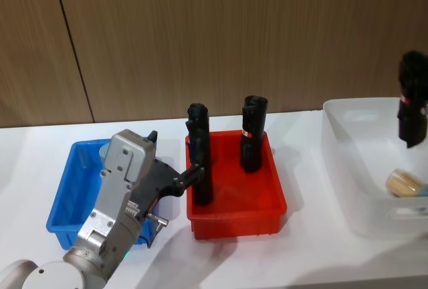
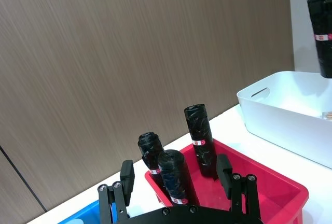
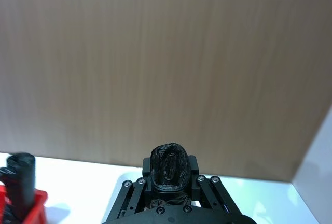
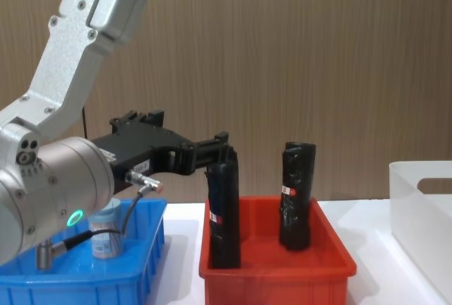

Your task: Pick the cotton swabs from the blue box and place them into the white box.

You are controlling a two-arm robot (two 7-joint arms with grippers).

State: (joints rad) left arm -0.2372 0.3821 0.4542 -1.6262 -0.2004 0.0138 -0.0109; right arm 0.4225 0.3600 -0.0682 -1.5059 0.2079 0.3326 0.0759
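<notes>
The left tool (image 2: 175,176), fingers spread wide, hangs above the seam between the shallow bright blue plastic box (image 1: 63,195) and the red plastic bin (image 1: 235,225). Its tips are close to the nearest tall black roll with a red-white label (image 4: 223,213). One clear plastic jar of cotton swabs with a pale blue lid (image 4: 106,238) stands in the blue box, below and behind that tool. A second like jar (image 1: 405,182) lies on its side in the translucent white tall-walled box (image 1: 341,143) at the right of the white table (image 1: 307,252).

The right tool (image 3: 171,178) is held high over the white box and pinches another black roll (image 1: 412,98), which is not a task thing.

To do this step well, the left tool should probably draw back from the red bin, centre over the jar's lid and come down straight. It should close on the jar's round body below the lid, since the clear plastic will likely slip, and lift clear of the blue rim before crossing
</notes>
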